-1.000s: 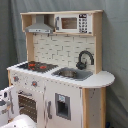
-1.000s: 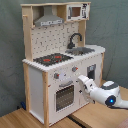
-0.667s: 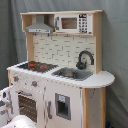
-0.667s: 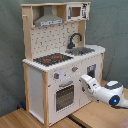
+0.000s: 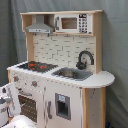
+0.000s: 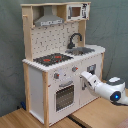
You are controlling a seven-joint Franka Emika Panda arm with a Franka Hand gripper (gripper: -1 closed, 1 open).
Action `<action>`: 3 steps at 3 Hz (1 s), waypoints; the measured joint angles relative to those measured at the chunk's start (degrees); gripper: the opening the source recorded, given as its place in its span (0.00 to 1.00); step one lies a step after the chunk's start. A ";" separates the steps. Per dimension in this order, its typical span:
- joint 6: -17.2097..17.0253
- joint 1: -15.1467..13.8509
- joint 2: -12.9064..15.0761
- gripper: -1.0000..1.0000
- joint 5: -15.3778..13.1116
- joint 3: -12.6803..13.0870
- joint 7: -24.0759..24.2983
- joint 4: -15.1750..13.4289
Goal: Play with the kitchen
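The kitchen (image 5: pixel 65 50) (image 6: pixel 55 35) is a tall white and light-wood toy with a black-red stovetop (image 5: pixel 36 65) (image 6: pixel 52 59). It also has a black faucet (image 5: pixel 84 59) (image 6: pixel 75 40) over a sink (image 5: pixel 72 74). A grey hood (image 6: pixel 49 20) and a small microwave (image 5: pixel 70 23) sit on top. In the second exterior view, my gripper (image 6: pixel 83 76) reaches in from the right. It is at the kitchen's front, just right of the windowed oven door (image 6: pixel 64 96) and below a knob (image 6: pixel 75 69). In the first exterior view, the gripper (image 5: pixel 7 95) shows at the lower left edge.
A grey curtain (image 5: pixel 115 60) hangs behind the kitchen. The toy stands on a light wooden surface (image 6: pixel 30 119). A lower cabinet door with a dark panel (image 5: pixel 62 106) is to the right of the oven. My white arm (image 6: pixel 112 91) fills the second exterior view's lower right.
The gripper has risen a little along the kitchen's front, toward the knob row. The arm's wrist has shifted slightly to the second exterior view's right.
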 joint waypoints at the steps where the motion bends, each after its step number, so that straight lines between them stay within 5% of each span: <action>1: 0.01 0.13 0.01 1.00 0.00 -2.15 -6.51 -0.36; 3: 0.74 0.98 0.01 1.00 -0.01 -5.19 -19.03 -0.39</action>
